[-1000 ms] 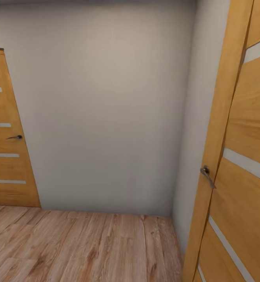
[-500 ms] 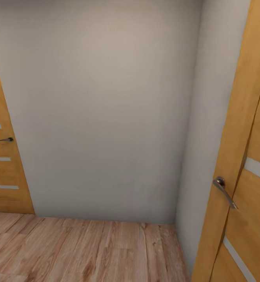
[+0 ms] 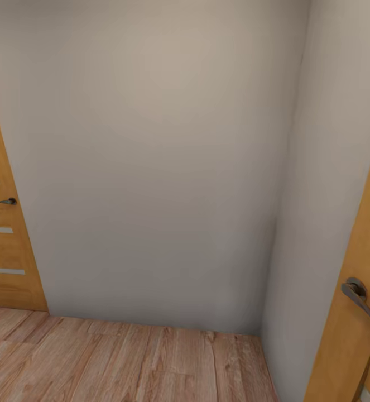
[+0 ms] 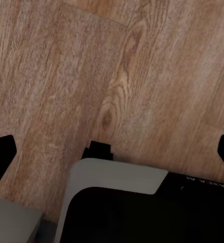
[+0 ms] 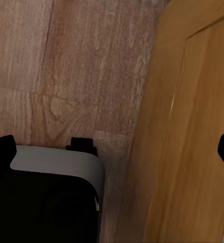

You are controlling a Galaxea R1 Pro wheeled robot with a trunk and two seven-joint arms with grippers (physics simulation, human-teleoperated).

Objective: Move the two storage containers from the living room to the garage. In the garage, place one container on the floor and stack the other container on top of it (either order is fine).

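Storage containers' whereabouts impossible to tell. Nearest, left gripper (image 4: 112,152) and right gripper (image 5: 112,149) spread wide with nothing between the fingers, hanging above light wood-plank floor (image 4: 66,76) and grey-black robot base (image 4: 117,177), the right one near an orange wooden door (image 5: 193,126). Farther off, door handle (image 3: 362,301) at right, second door (image 3: 3,251) at left, plain grey wall (image 3: 151,167) between.

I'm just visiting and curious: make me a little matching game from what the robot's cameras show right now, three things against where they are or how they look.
Things:
1. left door
2. right door's handle
3. floor

Descriptions:
A. light wood planks along the bottom of the head view
B. grey metal lever at the head view's right edge
C. orange wood with pale stripes, at the head view's left edge

Pairs: 1-C, 2-B, 3-A
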